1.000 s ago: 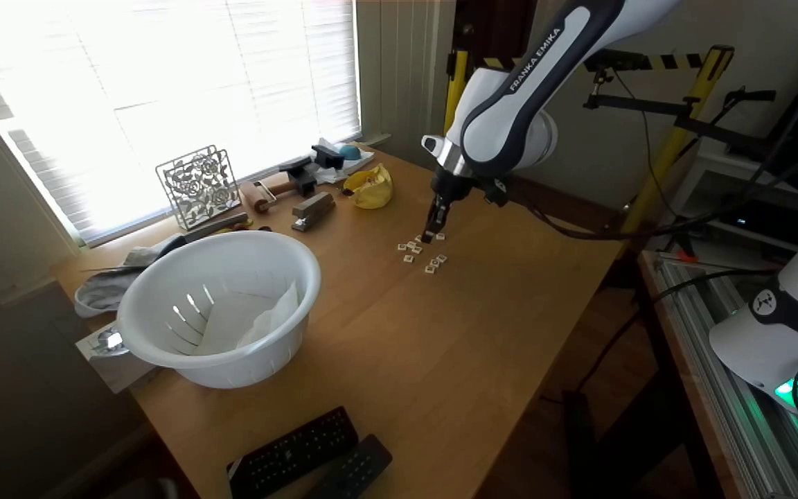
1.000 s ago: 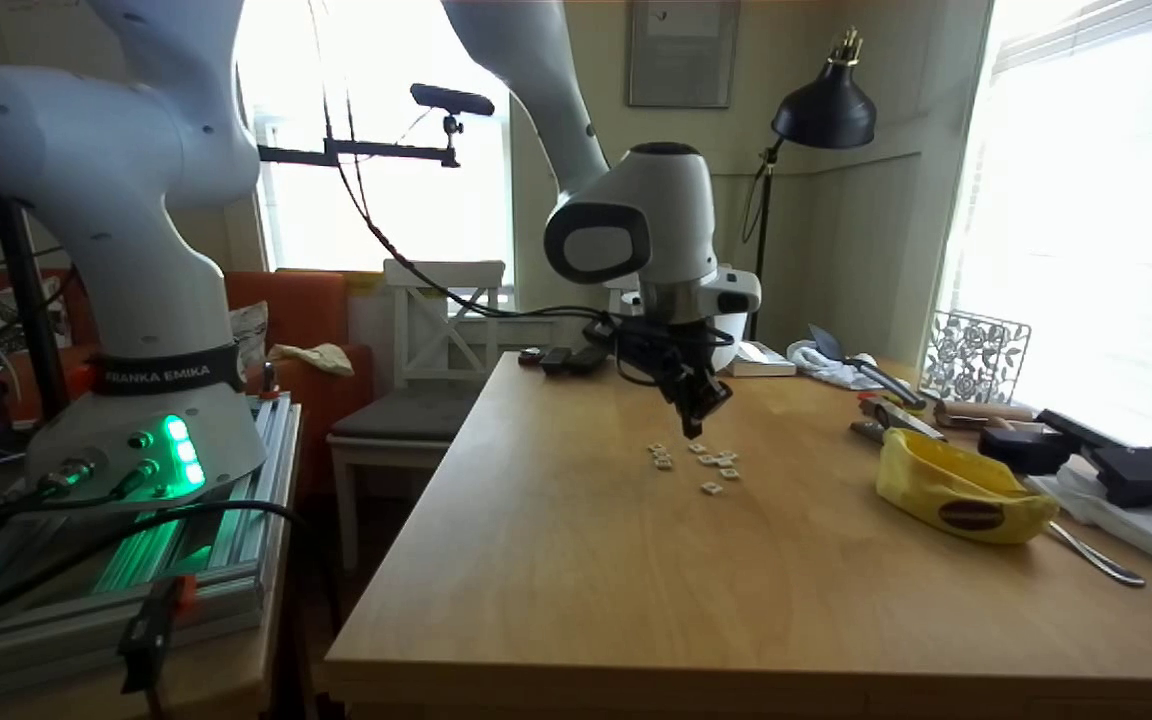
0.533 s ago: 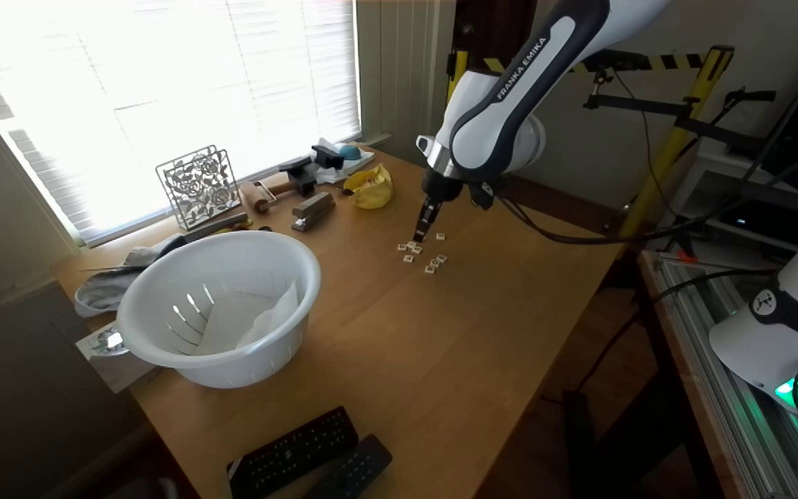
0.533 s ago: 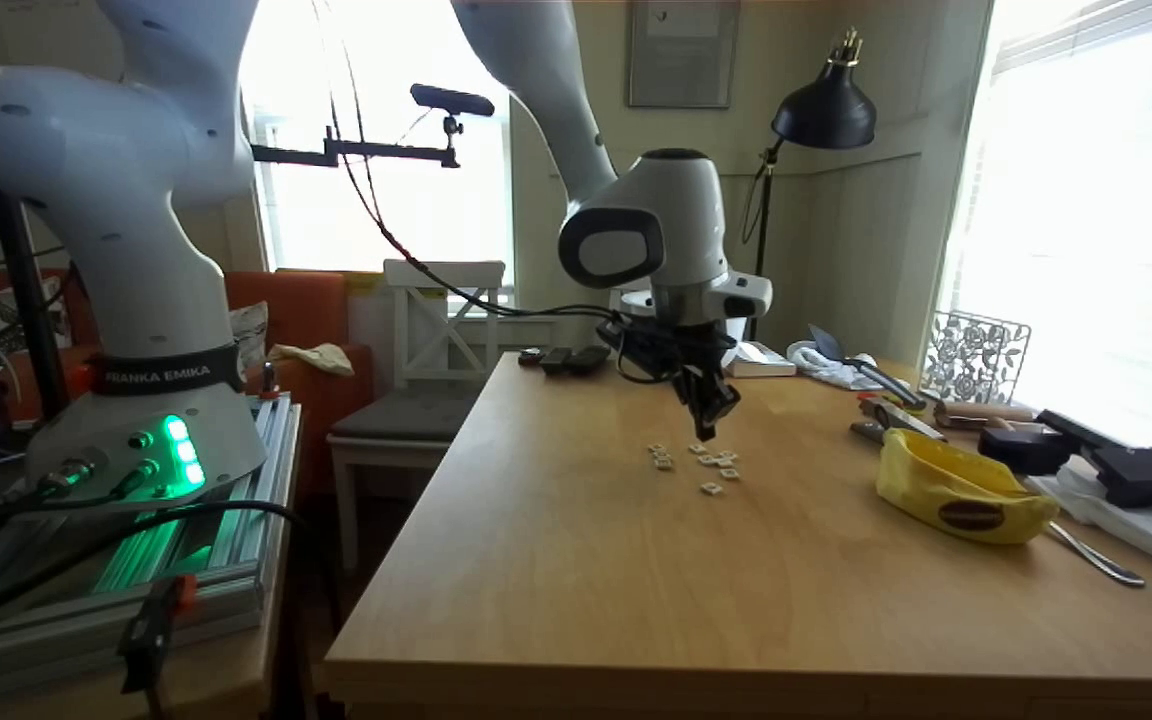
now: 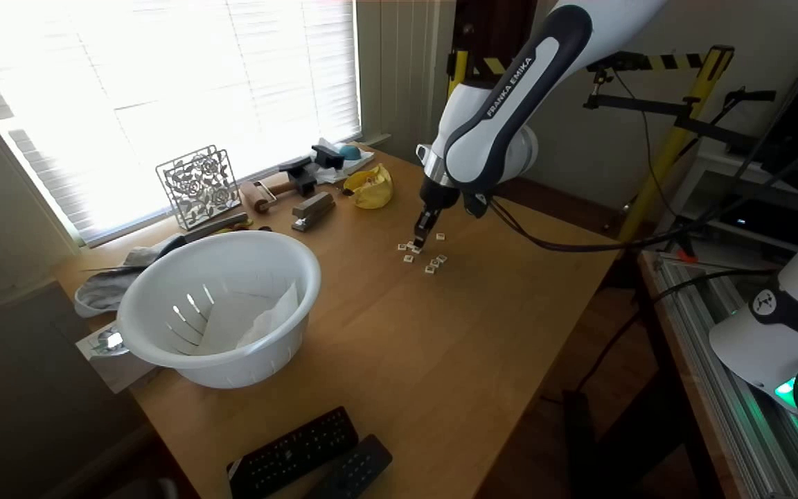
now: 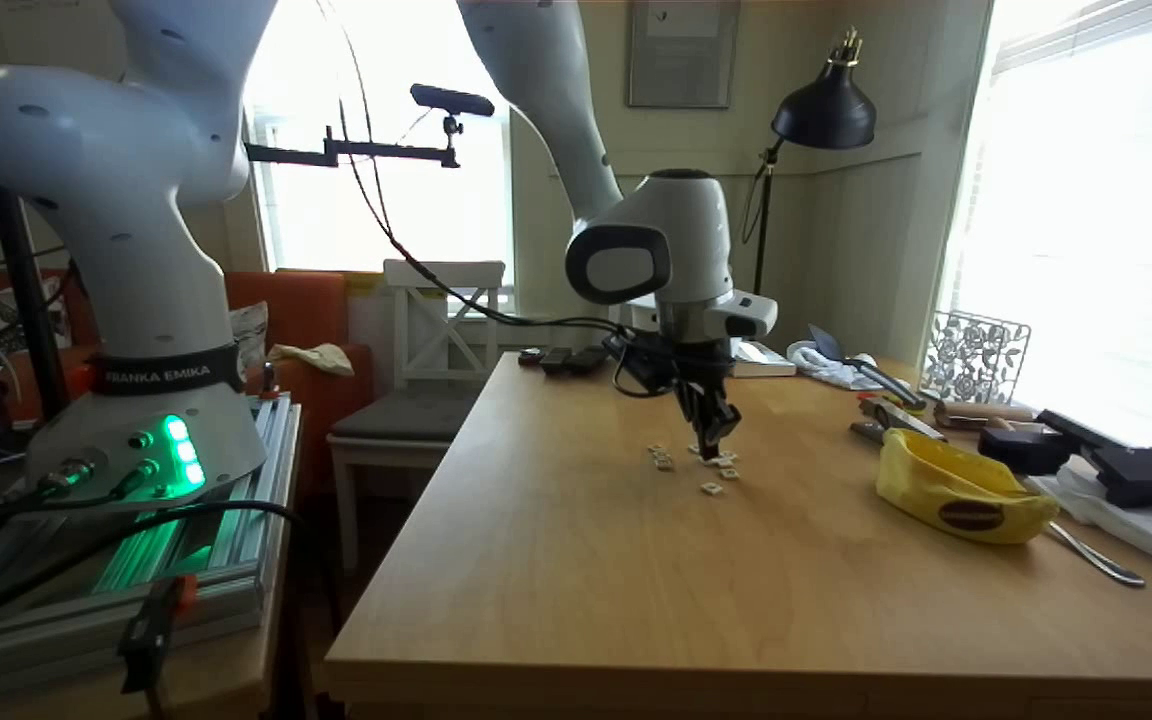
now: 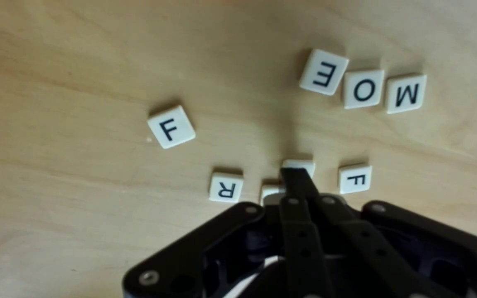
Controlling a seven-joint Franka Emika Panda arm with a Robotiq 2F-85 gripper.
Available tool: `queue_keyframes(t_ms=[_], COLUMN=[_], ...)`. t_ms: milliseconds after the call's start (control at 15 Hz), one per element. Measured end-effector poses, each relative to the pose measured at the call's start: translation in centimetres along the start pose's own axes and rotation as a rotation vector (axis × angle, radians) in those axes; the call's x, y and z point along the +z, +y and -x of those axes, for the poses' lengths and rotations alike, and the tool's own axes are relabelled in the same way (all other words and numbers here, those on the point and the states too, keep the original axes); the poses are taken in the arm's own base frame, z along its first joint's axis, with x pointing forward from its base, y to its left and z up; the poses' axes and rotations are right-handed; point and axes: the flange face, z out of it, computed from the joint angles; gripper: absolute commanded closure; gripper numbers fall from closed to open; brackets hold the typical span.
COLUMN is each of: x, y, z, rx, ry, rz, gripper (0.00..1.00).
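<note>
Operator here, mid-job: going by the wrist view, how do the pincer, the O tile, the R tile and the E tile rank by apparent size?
1. Pincer: largest by far.
2. E tile and O tile: too alike to rank.
3. R tile: looks smallest.

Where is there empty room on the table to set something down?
There's bare wood between the letter tiles, the white basket and the black remotes, and another patch between the tiles and the yellow holder. It's crowded around the tool, among the tiles, and along the window, by the stapler.
</note>
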Motion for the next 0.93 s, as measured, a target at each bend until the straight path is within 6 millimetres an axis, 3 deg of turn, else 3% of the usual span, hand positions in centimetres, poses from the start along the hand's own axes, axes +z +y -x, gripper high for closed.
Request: queue_keyframes(t_ms=[933], x=[0.2], y=[1.3], z=[-0.2], rx=[0.018], ry=[-0.070], rz=[0.008], gripper=[1.00])
